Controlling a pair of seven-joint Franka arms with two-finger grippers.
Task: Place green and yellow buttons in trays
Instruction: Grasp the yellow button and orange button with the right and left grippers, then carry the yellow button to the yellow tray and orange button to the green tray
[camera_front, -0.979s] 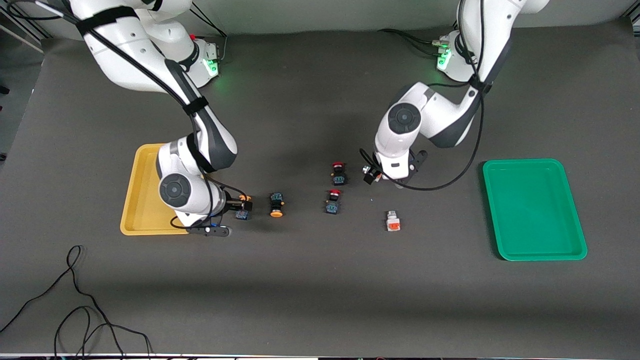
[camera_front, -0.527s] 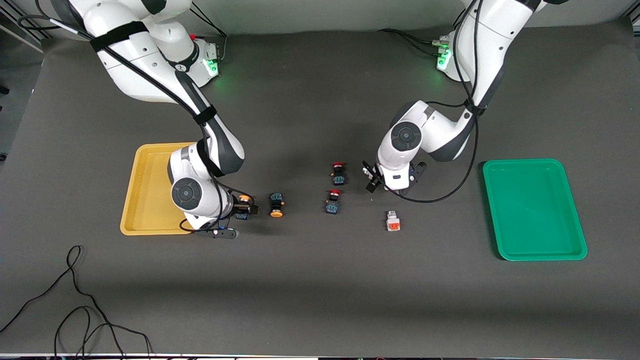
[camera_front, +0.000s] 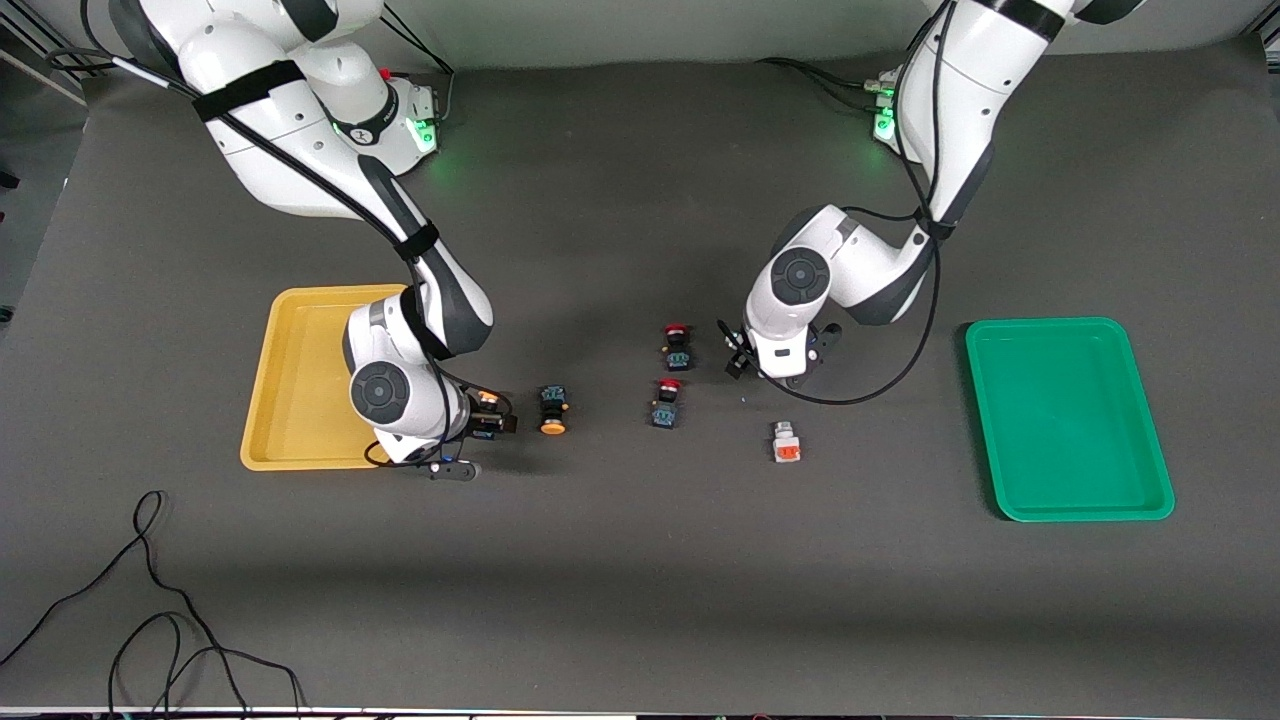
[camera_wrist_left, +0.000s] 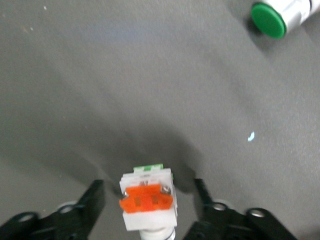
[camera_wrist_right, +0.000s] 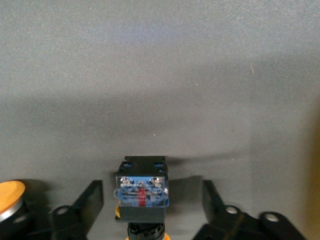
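Clearly both pincers stand open: left gripper astride the white-grey, orange-blocked plastic button, right gripper astride the dark-bodied, yellow-capped button; off-centre closing could spin either away.

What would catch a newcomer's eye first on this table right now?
Probably the two bright trays: the yellow tray at the right arm's end and the green tray at the left arm's end, the green one bare. Then both arms down together: the right claw straddles a dark yellow-capped button beside the yellow tray, the left claw a white-grey button mid-table.
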